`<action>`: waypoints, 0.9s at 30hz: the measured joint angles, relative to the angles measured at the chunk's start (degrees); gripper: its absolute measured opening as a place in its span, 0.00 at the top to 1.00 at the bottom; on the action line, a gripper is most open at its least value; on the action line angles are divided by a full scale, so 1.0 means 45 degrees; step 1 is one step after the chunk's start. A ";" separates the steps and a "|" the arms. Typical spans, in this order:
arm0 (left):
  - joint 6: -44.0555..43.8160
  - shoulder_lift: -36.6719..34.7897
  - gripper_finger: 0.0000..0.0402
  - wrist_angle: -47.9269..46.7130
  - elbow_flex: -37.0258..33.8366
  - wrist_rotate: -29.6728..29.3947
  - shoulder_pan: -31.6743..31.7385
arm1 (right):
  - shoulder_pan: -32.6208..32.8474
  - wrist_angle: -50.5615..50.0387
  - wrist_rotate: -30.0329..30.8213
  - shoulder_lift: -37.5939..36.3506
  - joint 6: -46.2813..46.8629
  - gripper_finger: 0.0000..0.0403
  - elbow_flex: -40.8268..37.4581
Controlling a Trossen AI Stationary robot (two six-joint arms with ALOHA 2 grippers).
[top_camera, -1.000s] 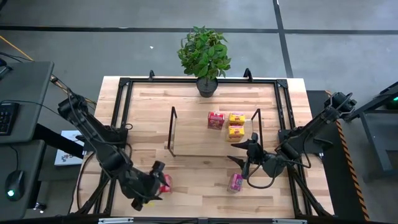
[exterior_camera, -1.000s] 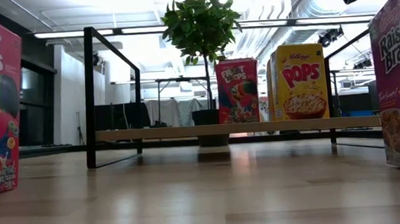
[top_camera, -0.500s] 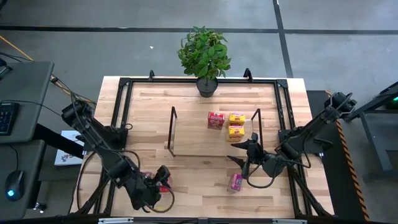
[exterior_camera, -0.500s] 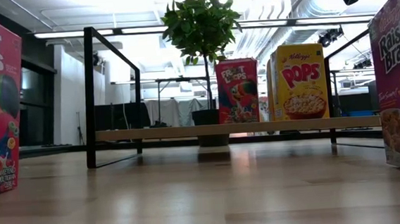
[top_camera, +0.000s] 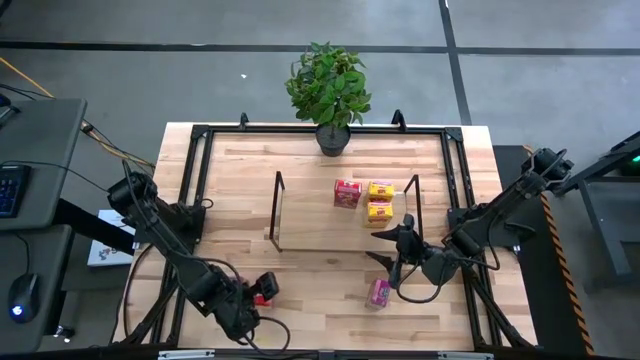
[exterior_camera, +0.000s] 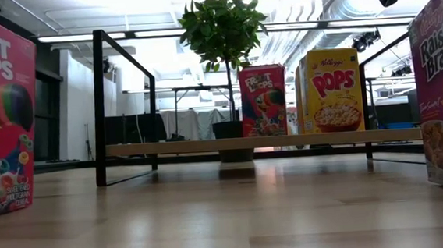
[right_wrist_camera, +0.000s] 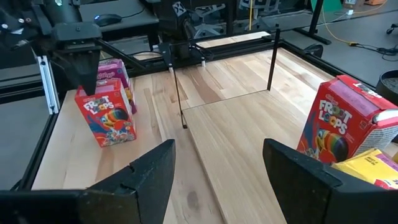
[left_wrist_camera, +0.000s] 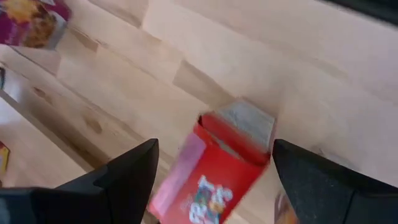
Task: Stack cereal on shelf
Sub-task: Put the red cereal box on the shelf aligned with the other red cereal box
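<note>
A red cereal box point(top_camera: 263, 291) stands upright on its base near the table's near-left corner and shows at the left of the low view point(exterior_camera: 2, 124). My left gripper point(left_wrist_camera: 214, 180) is open above it, a finger on either side of the box's top point(left_wrist_camera: 239, 121). A pink box point(right_wrist_camera: 118, 70) stands just behind the red one point(right_wrist_camera: 106, 115). Another pink box point(top_camera: 379, 292) stands near my open right gripper point(top_camera: 392, 248), which hovers in front of the shelf point(top_camera: 310, 215). One red box point(top_camera: 347, 193) and two yellow boxes point(top_camera: 380, 199) stand on the shelf's right half. My left gripper comes at the red box from above, slanting down, with its fingers point(left_wrist_camera: 124, 177) open on either side of the box's upper end point(left_wrist_camera: 205, 143). I cannot tell whether either finger touches it. The box stands upright on the table.
A potted plant point(top_camera: 329, 90) stands at the far edge behind the shelf. Black frame uprights point(exterior_camera: 99, 109) rise at each end of the shelf. A black rail point(top_camera: 195, 180) runs round the tabletop. Bare wood lies between the shelf and the near edge point(top_camera: 320, 285).
My left arm has swung in over the red box, its upper links moving toward the table. In the low view the red box has shifted a little toward the table's right and stays upright. My right arm has kept still.
</note>
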 joint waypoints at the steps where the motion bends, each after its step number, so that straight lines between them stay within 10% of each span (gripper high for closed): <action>1: 0.0114 0.0000 0.24 -0.0125 0.0000 -0.0007 0.0019 | 0.0001 -0.0017 0.0005 0.0000 0.0000 0.41 0.0000; 27: 0.4171 0.0936 0.28 -0.0796 0.0010 -0.0160 0.0767 | 0.0000 -0.0229 0.0019 0.0000 0.0248 0.41 0.0000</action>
